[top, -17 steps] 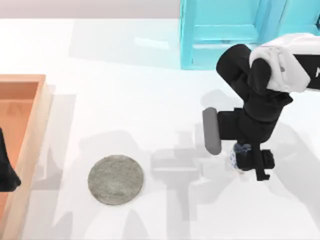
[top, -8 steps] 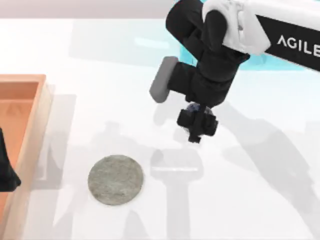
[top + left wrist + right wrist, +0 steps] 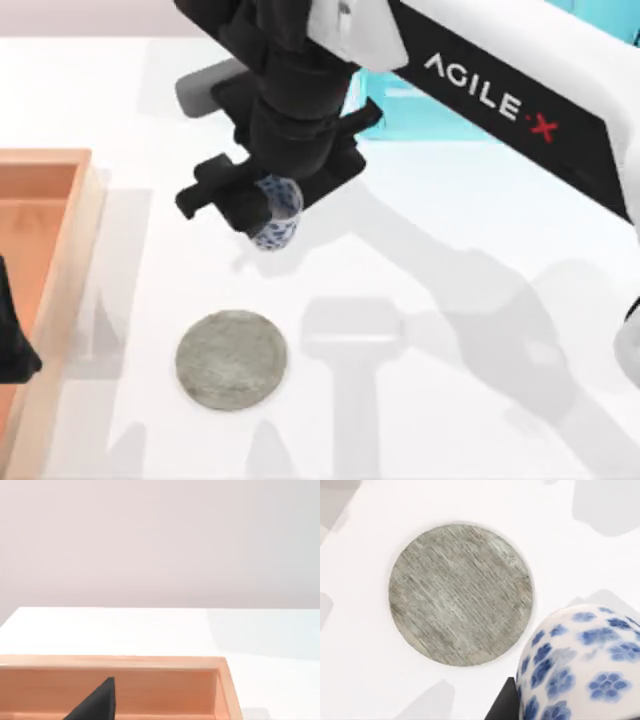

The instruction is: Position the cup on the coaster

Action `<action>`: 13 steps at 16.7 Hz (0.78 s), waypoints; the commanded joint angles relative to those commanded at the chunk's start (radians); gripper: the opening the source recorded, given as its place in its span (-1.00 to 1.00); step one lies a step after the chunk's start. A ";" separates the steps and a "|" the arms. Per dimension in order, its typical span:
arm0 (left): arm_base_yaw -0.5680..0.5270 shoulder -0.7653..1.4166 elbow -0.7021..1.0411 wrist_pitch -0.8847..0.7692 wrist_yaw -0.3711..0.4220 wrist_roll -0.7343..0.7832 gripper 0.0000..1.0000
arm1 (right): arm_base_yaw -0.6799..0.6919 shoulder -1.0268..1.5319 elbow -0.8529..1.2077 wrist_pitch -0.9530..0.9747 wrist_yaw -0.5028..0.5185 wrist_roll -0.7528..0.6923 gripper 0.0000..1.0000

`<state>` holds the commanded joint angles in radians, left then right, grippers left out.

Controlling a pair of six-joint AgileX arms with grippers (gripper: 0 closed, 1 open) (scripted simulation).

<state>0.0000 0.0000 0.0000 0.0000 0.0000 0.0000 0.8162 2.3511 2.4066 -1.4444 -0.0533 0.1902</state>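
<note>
Wooden tray [image 3: 60,200] at the table's left edge, with the left gripper [image 3: 15,345] parked over it; I cannot tell its state. Right of it, the grey coaster [image 3: 231,359] lies bare. The right gripper [image 3: 255,205] carries the cup [image 3: 275,220] clamped, raised beyond the coaster, having travelled left from half a second ago. Next: centre over the disc, lower, release.

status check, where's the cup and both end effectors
Right end effector shut on cup, aloft, short of coaster. Left end effector parked over wooden tray. Coaster top bare.
</note>
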 joint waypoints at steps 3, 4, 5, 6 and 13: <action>0.000 0.000 0.000 0.000 0.000 0.000 1.00 | 0.050 0.106 0.167 -0.106 0.003 0.236 -1.00; 0.000 0.000 0.000 0.000 0.000 0.000 1.00 | 0.064 0.140 0.215 -0.136 0.007 0.307 -1.00; 0.000 0.000 0.000 0.000 0.000 0.000 1.00 | 0.075 0.173 0.260 -0.163 0.011 0.376 -1.00; 0.000 0.000 0.000 0.000 0.000 0.000 1.00 | 0.085 0.204 0.302 -0.187 0.016 0.441 -1.00; 0.000 0.000 0.000 0.000 0.000 0.000 1.00 | 0.115 0.362 0.474 -0.279 0.060 0.736 -1.00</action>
<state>0.0000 0.0000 0.0000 0.0000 0.0000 0.0000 0.9316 2.7131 2.8808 -1.7238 0.0071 0.9263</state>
